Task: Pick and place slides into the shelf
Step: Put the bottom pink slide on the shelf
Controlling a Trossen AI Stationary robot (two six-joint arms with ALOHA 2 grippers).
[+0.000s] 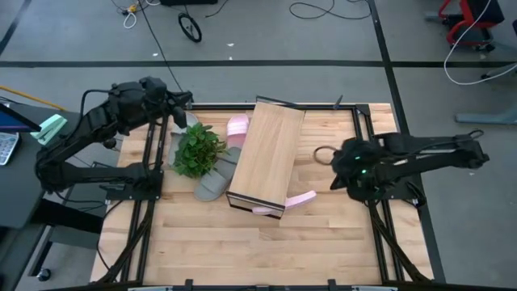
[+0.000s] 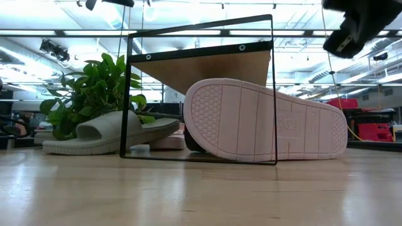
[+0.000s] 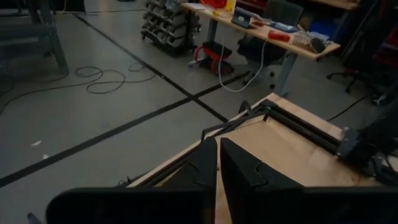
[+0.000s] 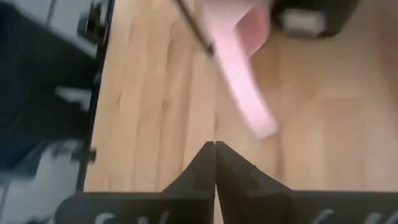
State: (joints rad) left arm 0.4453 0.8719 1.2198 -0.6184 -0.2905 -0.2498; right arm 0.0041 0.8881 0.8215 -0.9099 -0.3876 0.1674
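The right gripper (image 4: pixel 215 163) hangs above bare planks of the table (image 1: pixel 242 250), its two dark angular fingers pressed together with nothing between them. Just past their tips lies a pale pink slide (image 4: pixel 239 74), smooth matte foam, standing on its edge at the near end of the shelf (image 1: pixel 266 158). In the low view its ribbed sole (image 2: pixel 267 119) faces the camera, only partly inside the thin black wire frame. The shelf has a light-wood plank top and dark edges, and sits askew at mid-table. A grey slide (image 1: pixel 216 179) with a wide rounded band rests beside it, touching a leafy green plant (image 1: pixel 196 149); another pink slide (image 1: pixel 237 128) shows at the far corner. The left gripper (image 3: pixel 217 171), fingers likewise closed and empty, is raised at the table's far left edge
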